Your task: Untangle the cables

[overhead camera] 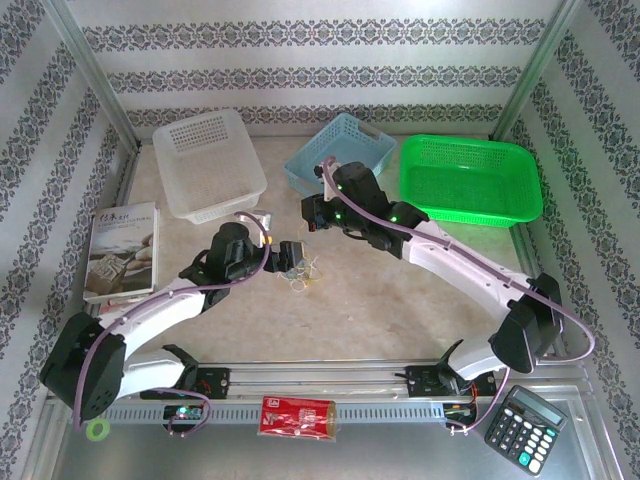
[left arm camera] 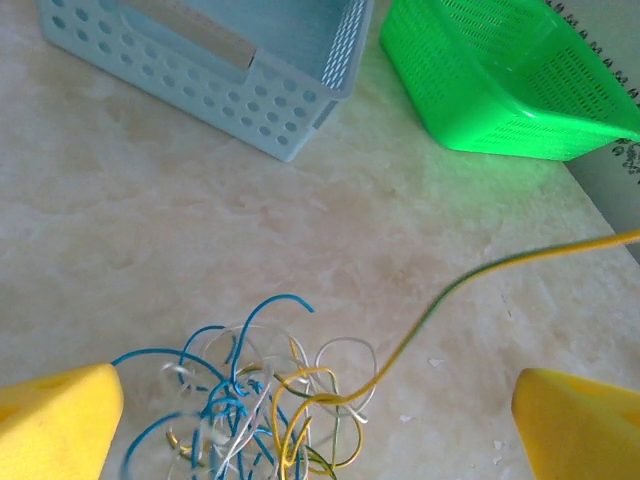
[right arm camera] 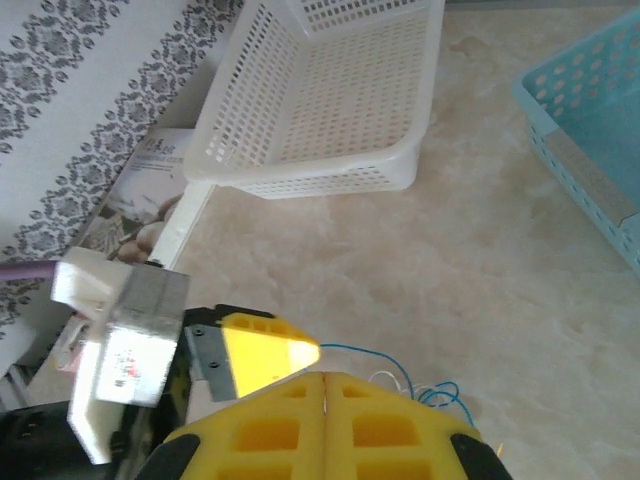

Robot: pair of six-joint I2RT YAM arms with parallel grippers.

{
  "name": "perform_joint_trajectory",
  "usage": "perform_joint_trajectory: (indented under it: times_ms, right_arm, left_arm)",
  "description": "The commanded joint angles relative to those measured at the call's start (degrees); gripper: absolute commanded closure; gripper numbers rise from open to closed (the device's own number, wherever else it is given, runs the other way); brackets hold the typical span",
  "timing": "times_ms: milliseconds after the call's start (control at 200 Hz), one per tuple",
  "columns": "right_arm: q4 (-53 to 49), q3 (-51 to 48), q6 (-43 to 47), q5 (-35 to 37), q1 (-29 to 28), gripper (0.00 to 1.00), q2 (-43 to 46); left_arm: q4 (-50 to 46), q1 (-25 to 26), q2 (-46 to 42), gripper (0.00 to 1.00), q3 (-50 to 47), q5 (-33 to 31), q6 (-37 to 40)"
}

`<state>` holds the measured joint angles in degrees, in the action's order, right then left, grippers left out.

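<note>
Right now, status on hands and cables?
Left hand open, straddling cables. Right hand shut. One yellow wire stretches away from tangle. Blue basket, green basket stand apart.

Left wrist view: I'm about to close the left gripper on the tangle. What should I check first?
1. Left gripper open: ok. Its yellow fingers stand wide apart.
2. Wires between those fingers: ok. The tangle lies on the table in the gap.
3. Right gripper shut: ok. Its fingers are pressed together.
4. Yellow wire held by the right gripper: cannot tell. It rises from the tangle and leaves the picture at the right edge.
5. Baskets clear of the tangle: ok. The blue basket and green basket sit well apart from it.
</note>
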<state>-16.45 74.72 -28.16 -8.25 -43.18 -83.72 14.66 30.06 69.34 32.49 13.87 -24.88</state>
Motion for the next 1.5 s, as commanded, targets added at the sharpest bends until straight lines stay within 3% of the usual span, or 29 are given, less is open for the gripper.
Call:
perform_joint_trajectory:
  times_ms: [0,460,650,914,1164,1269,1494]
  right_arm:
    - [1.3,-0.1,-1.3,-1.8,-0.9,1.00,2.2]
    - [3.6,3.9,-5.7,-5.5,-1.1,1.00,7.6]
    - [4.5,6.1,-7.0,-6.0,-0.7,1.00,9.6]
    - [4.2,8.8,-6.8,-4.7,1.5,1.00,12.1]
    - [3.1,6.4,-6.9,-4.0,9.0,1.00,15.0]
    - [2.9,4.3,-7.0,-3.2,13.0,1.00,16.5]
    - [2.8,0.2,-6.5,-0.4,20.9,1.00,18.6]
  left_arm:
    - [4.6,1.4,2.8,0.05,3.3,-1.4,3.0]
    - [10.0,2.0,13.0,0.54,3.6,-0.3,0.4]
    - [11.9,2.1,15.2,0.65,2.2,0.1,-0.6]
    - [14.3,2.0,16.0,0.65,-0.4,0.1,-2.1]
    - [15.8,2.0,12.3,0.57,-2.5,0.4,-4.9]
    - [15.5,2.0,9.7,0.49,-2.8,0.7,-6.2]
    - [12.8,2.0,3.7,0.22,-2.1,-0.3,-9.2]
